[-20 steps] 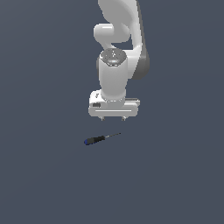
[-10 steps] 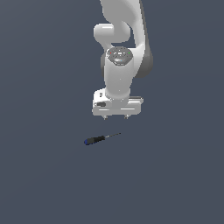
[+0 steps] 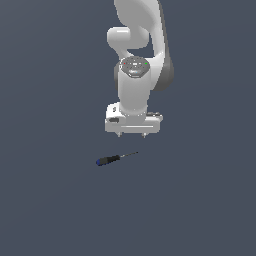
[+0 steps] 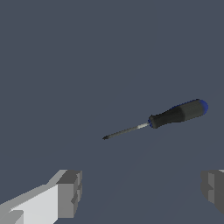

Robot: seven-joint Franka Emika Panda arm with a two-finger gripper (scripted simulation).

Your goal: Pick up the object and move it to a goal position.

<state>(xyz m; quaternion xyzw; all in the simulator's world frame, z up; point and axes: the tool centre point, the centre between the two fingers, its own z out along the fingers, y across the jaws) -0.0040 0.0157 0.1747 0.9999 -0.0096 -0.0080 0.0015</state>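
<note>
Gripper [image 3: 132, 135] hovers nearly still, jaws wide and empty, above the screwdriver [image 3: 115, 158] lying flat on the floor; approach only, no grasp yet.

screwdriver [image 3: 116, 158] lying flat, toward exterior view's left, hand above

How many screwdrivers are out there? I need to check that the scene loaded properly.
1. The screwdriver lies flat on the floor, below the open gripper and toward the exterior view's left, untouched. Neither view shows another.
</note>
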